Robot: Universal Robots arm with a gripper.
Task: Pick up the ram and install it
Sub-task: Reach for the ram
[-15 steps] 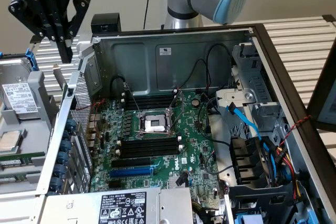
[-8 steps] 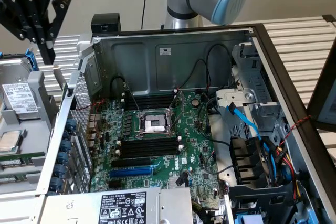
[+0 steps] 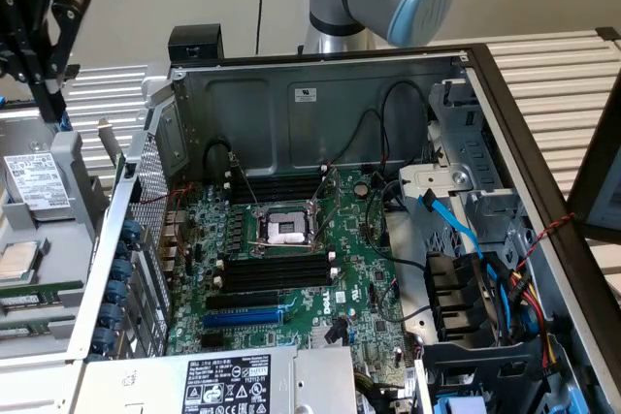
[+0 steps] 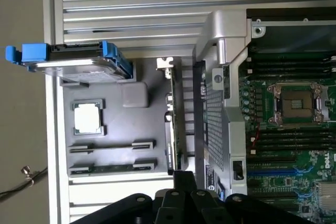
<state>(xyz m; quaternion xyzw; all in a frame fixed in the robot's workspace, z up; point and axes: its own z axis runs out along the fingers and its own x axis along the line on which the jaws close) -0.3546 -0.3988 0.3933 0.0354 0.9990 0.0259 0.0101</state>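
Two ram sticks lie in holders on the grey tray (image 4: 136,129): one thin stick (image 4: 111,147) and one greener stick (image 4: 113,168). In the exterior view they are green strips (image 3: 39,288) at the left, outside the case. My black gripper (image 3: 47,89) hangs high above that tray, well clear of the sticks. Its fingers (image 4: 182,181) meet with nothing between them, so it is shut and holds nothing. The motherboard (image 3: 291,278) lies in the open case, with empty black memory slots (image 3: 277,269) beside the CPU socket (image 3: 286,230).
The tray also carries a hard drive in a blue carrier (image 4: 79,61) and a loose processor (image 4: 88,117). A perforated case wall (image 3: 146,191) stands between tray and motherboard. Cables and a blue lead (image 3: 456,225) crowd the case at the exterior view's right.
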